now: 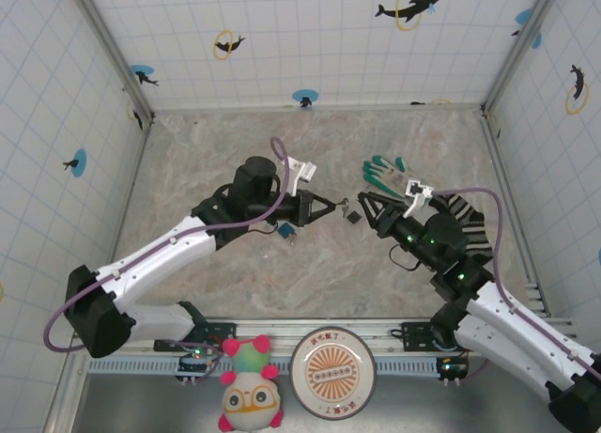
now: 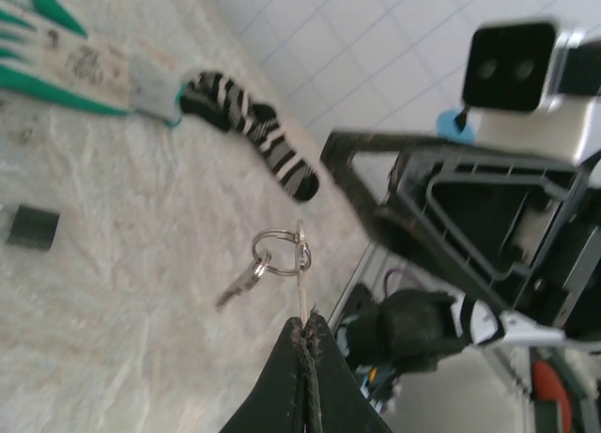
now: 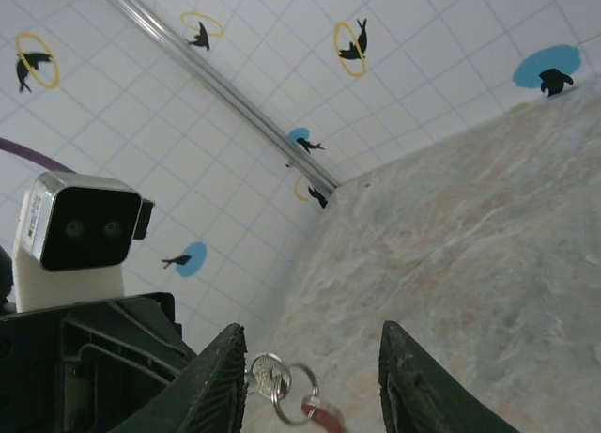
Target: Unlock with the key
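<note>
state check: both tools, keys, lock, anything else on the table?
left tool: shut on keys
right tool: open, keys just ahead of its fingers, not gripped
keys: on a ring, pinched by left tool
padlock: on table, locked or not unclear
black square: flat on table
glove: flat on table
sock: on table, curved

Legible text, as seen from my cameras: none. The round disc [image 1: 332,370] at the near edge of my table [image 1: 235,161] bears small red characters above and below an orange emblem, too small to read. The wall tiles [image 1: 310,38] carry wordless dolphin and ring decals.
</note>
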`<action>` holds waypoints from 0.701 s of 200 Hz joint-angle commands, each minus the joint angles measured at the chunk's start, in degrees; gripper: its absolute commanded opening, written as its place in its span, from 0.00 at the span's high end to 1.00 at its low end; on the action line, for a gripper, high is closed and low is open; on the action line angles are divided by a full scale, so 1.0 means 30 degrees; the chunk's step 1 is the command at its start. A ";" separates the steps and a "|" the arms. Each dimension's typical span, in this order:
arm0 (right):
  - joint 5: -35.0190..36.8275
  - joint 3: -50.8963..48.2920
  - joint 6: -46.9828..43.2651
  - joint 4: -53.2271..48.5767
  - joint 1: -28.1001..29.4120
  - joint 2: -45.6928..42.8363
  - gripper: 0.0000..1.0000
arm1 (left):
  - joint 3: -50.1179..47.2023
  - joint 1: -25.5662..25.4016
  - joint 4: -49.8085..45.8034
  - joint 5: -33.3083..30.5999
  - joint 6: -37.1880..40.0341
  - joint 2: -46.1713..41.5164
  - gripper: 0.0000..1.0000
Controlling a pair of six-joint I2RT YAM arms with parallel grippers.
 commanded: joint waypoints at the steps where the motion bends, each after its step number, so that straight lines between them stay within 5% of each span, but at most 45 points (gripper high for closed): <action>1: -0.3016 0.0927 -0.0117 -0.1024 -0.0935 0.0217 0.61 | 0.1332 0.0046 -0.3589 0.1573 0.2799 0.0529 1.00; 57: -0.8905 0.1347 0.0743 0.1117 -0.1735 0.2075 0.62 | 0.1692 0.0053 -0.3670 0.3352 0.3686 0.0348 1.00; 140: -1.0608 0.1149 0.0469 0.0819 -0.1753 0.1540 0.63 | 0.1370 0.0046 -0.3138 0.3736 0.3713 0.0029 1.00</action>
